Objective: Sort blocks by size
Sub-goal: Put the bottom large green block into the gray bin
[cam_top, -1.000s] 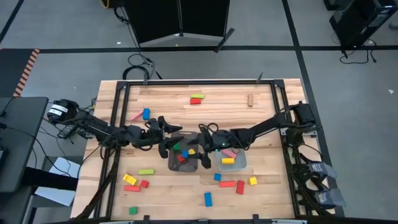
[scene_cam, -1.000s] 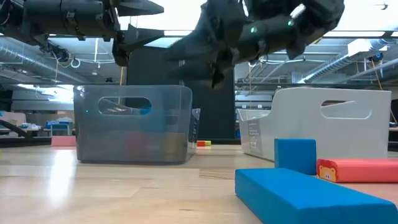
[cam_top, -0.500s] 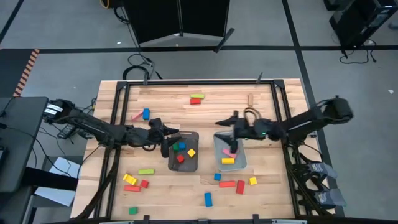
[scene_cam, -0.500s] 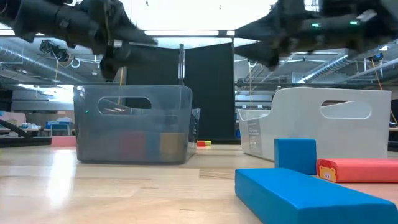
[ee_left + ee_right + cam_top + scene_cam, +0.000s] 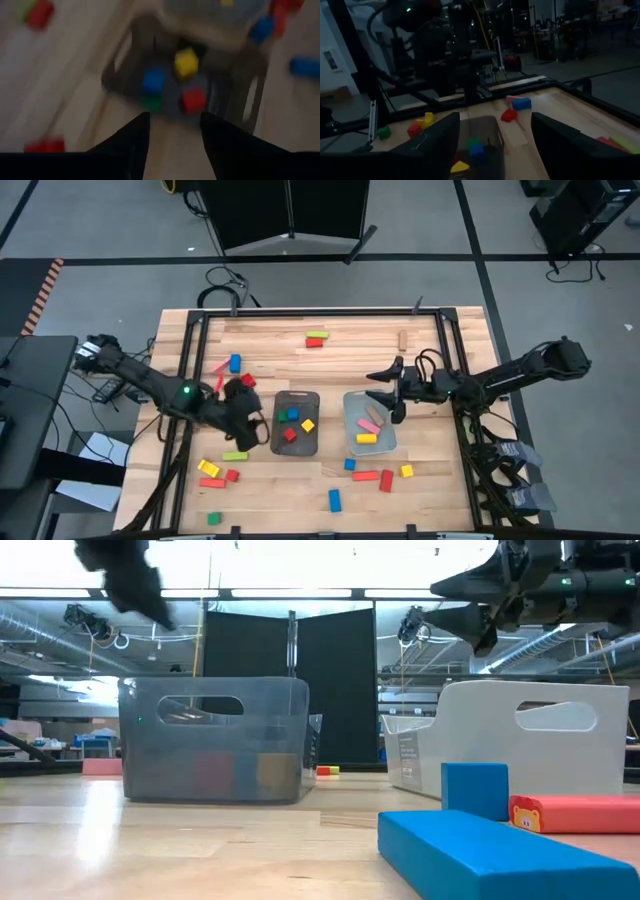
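Several small cubes lie in the dark grey tray (image 5: 296,398): green, blue (image 5: 293,413), yellow and red; they also show in the left wrist view (image 5: 154,80). Pink (image 5: 371,425) and yellow bars lie in the pale tray (image 5: 351,420). More blocks lie loose on the table. My left gripper (image 5: 256,430) is open and empty just left of the dark tray; its fingers show in its wrist view (image 5: 172,127). My right gripper (image 5: 382,393) is open and empty above the pale tray's far edge; its fingers show in its wrist view (image 5: 495,135).
Loose blocks lie near the front edge: green bar (image 5: 235,455), yellow (image 5: 208,469), blue (image 5: 333,500), red bar (image 5: 365,476), yellow cube (image 5: 407,471). At the back lie a green-and-red pair (image 5: 316,338), a tan block (image 5: 403,340) and a blue cube (image 5: 235,363).
My right gripper has gone from over the dark tray toward the table's right edge and now hangs above the pale tray's far edge. My left gripper has gone from the dark tray's far left corner toward the near edge, turning along the tray's left side.
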You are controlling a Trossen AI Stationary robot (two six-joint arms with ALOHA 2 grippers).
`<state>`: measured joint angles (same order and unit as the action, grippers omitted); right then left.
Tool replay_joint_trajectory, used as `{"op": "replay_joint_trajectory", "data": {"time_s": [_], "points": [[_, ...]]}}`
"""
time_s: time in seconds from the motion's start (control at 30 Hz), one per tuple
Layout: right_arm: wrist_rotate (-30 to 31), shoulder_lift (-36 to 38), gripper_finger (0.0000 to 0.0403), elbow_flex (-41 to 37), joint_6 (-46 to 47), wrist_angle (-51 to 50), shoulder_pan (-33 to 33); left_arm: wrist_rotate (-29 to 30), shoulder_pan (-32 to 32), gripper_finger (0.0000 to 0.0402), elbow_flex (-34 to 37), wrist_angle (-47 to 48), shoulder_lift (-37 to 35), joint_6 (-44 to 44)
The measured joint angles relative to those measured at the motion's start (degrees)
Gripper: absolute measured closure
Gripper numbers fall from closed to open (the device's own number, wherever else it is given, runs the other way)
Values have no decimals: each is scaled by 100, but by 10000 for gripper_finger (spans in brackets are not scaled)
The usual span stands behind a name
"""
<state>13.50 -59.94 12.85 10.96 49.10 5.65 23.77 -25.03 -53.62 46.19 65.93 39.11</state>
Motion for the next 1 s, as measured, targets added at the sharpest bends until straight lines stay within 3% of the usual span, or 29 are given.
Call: {"op": "replay_joint_trajectory", "data": {"time_s": [0.23,0.53,0.73,1.0], "points": [[21,-85,147,0,0,-13,0,-1025,-695,208,-11,618,950,1087],[35,-87,149,-1,111,8,0,-1618,-1209,141,-11,581,1976,1542],[35,-87,149,0,111,9,0,-1771,-1345,114,-11,541,2406,1534],[37,-87,149,0,164,9,0,-1808,-1330,121,93,270,2764,1222]]}}
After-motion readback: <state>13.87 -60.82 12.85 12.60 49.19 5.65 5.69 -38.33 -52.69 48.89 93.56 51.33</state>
